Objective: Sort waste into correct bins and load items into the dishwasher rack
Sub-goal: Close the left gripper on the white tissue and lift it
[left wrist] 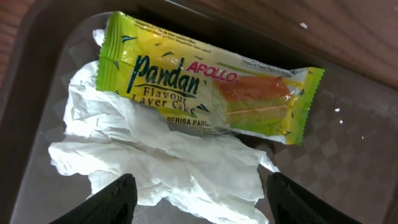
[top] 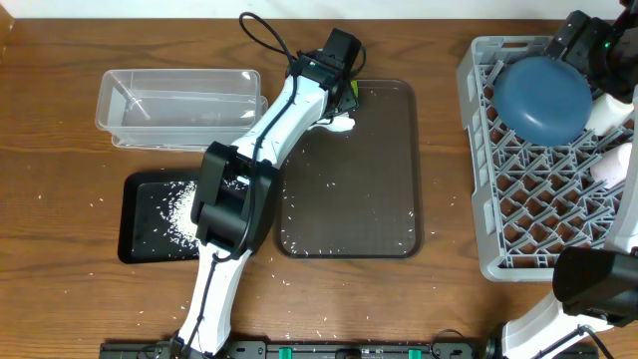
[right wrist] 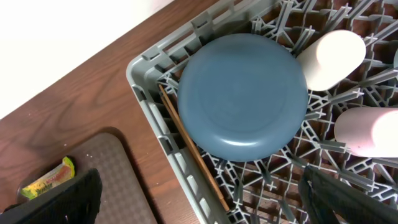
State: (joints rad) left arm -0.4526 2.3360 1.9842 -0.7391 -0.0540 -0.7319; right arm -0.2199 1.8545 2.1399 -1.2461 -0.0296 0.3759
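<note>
The yellow-green snack wrapper (left wrist: 211,93) lies on the crumpled white napkin (left wrist: 155,155) at the far edge of the brown serving tray (top: 379,179). My left gripper (left wrist: 199,202) is open just above the napkin, one finger on each side; it shows in the overhead view (top: 344,102). My right gripper (right wrist: 199,205) is open and empty over the far left corner of the grey rack (top: 498,229). The dark-blue bowl (right wrist: 242,96) lies upside down in the rack, with the chopsticks (right wrist: 193,155) along the rack's wall and two pale pink cups (right wrist: 367,130) beside it. Rice (top: 179,211) lies in the black tray (top: 135,244).
The clear tub (top: 179,100) stands left of the serving tray, behind the black tray. Loose rice grains (top: 329,239) are scattered on the serving tray and on the table around both trays. My left arm reaches across the black tray's right side.
</note>
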